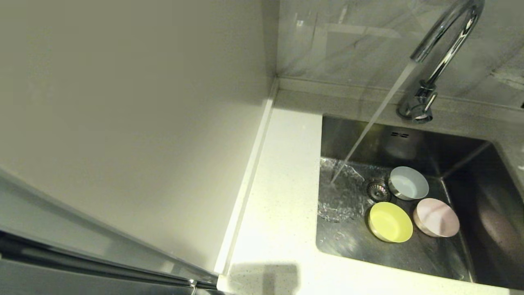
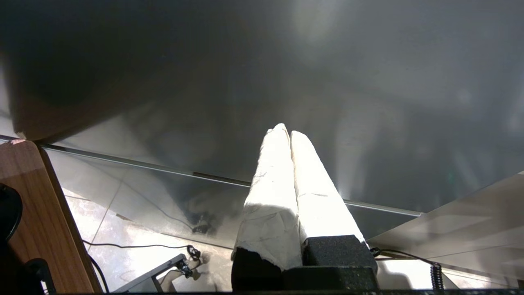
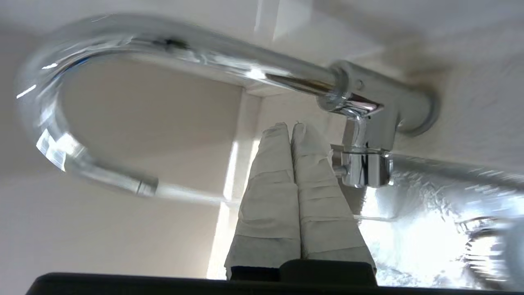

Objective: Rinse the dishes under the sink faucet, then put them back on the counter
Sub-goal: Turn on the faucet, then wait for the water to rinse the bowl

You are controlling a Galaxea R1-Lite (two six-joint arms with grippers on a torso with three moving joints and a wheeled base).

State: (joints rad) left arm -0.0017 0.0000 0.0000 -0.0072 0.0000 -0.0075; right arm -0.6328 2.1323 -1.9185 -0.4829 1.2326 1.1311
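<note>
Faucet (image 1: 446, 37) running into sink (image 1: 409, 254), no readable writing, three bowls (image 1: 413, 205)

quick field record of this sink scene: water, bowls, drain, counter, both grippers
water: running from the faucet, stream landing on the sink floor beside the drain, not on any bowl
bowls: blue bowl, yellow bowl and pink bowl all in the sink, clustered by the drain
counter: no bowls on it
right gripper: shut, empty, close to the faucet lever
left gripper: shut, empty, away from the sink, out of the head view
</note>
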